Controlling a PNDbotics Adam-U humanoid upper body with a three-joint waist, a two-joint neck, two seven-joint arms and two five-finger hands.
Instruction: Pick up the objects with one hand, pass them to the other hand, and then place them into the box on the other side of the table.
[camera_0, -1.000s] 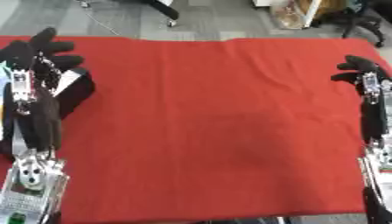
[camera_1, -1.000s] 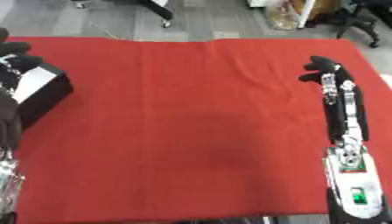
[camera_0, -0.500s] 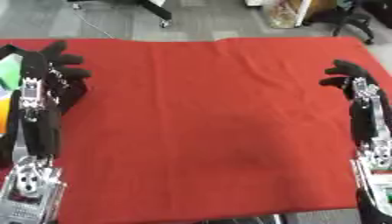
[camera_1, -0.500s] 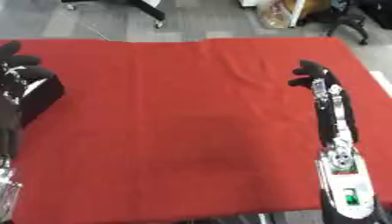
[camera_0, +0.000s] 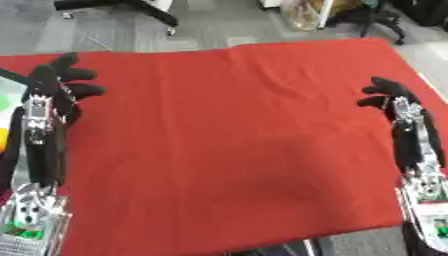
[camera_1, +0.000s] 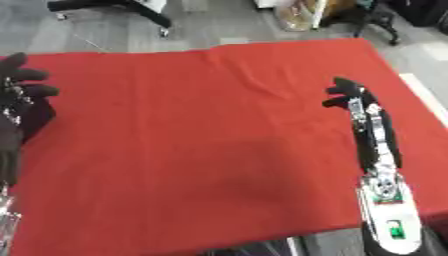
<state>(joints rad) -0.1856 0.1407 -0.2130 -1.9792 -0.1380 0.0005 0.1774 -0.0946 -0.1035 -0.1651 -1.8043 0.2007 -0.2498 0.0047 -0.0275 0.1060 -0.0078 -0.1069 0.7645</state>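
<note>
My left hand (camera_0: 54, 84) is raised over the left side of the red cloth (camera_0: 227, 125), fingers spread and holding nothing. Over the right side, my right hand (camera_1: 348, 93) is also held up, its fingers relaxed and bent slightly forward, with nothing in it. At the far left edge a pale container (camera_0: 7, 89) shows bits of green and orange inside; most of it is cut off. A dark box-like shape (camera_1: 37, 114) sits behind my left forearm. No loose object lies on the cloth between the hands.
Grey floor, a black chair base (camera_0: 131, 7) and bags (camera_0: 306, 12) lie beyond the table's far edge. A pale strip (camera_1: 427, 102) runs along the table's right side.
The whole picture has shifted and tilted, so the camera has moved. Both hands stay raised at the sides, holding nothing.
</note>
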